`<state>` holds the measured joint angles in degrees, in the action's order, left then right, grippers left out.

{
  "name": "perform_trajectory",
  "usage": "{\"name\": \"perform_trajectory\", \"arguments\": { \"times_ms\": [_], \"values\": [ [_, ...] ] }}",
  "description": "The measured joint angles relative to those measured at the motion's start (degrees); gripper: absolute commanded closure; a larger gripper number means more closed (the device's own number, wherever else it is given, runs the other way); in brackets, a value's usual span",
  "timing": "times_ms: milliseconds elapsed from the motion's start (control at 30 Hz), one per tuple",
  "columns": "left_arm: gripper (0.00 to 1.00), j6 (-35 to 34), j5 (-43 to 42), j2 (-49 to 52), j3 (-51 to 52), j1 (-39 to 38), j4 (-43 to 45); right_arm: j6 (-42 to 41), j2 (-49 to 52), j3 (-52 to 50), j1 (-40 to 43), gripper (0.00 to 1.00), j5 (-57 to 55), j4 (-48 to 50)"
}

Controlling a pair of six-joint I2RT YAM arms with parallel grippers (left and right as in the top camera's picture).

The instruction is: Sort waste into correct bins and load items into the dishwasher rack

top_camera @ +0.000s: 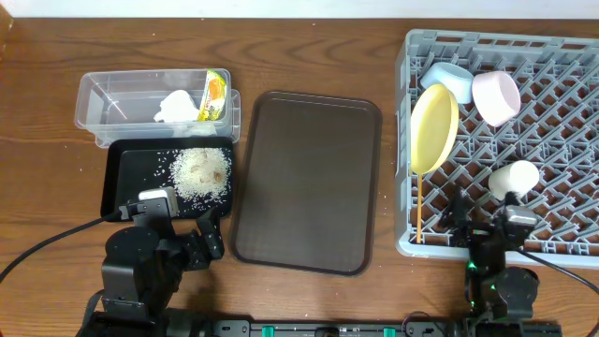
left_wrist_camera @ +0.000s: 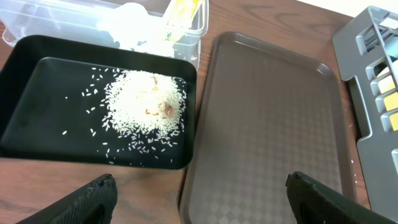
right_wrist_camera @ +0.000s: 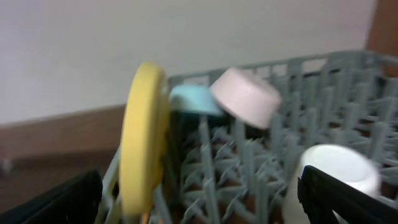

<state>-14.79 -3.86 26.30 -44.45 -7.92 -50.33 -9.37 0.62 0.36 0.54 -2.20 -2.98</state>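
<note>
Left gripper (left_wrist_camera: 200, 202): spread, empty.
Right gripper (right_wrist_camera: 199, 202): spread, empty.
Rice (left_wrist_camera: 144, 102): piled in black tray (left_wrist_camera: 37, 118).
Yellow plate (right_wrist_camera: 142, 137): upright at rack's (right_wrist_camera: 336, 65) left edge.

The grey plastic lattice rack (top_camera: 562, 122) is holding a round yellow plate (top_camera: 433, 128) on edge, a light blue bowl (top_camera: 449, 80), a pinkish bowl (top_camera: 496, 96) and a pale cup (top_camera: 515, 176), all tipped. Well left of the rack, a clear plastic tub (top_camera: 103, 98) is holding a crumpled white napkin (top_camera: 176, 106) and a yellow wrapper (top_camera: 215, 94); a black tray (top_camera: 122, 173) is carrying loose white rice (top_camera: 201, 171).
</note>
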Motion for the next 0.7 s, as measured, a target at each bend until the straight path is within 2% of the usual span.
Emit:
{"name": "perform_trajectory", "arguments": {
  "times_ms": [267,700],
  "values": [
    [0.10,0.00,-0.02,0.00,0.00,0.00,-0.02,8.57,0.04,0.00,-0.02,0.01,4.39,-0.83],
    [0.10,0.00,-0.02,0.00,0.00,0.00,-0.02,10.29,0.04,0.00,-0.02,0.01,5.05,-0.83]
  ]
}}
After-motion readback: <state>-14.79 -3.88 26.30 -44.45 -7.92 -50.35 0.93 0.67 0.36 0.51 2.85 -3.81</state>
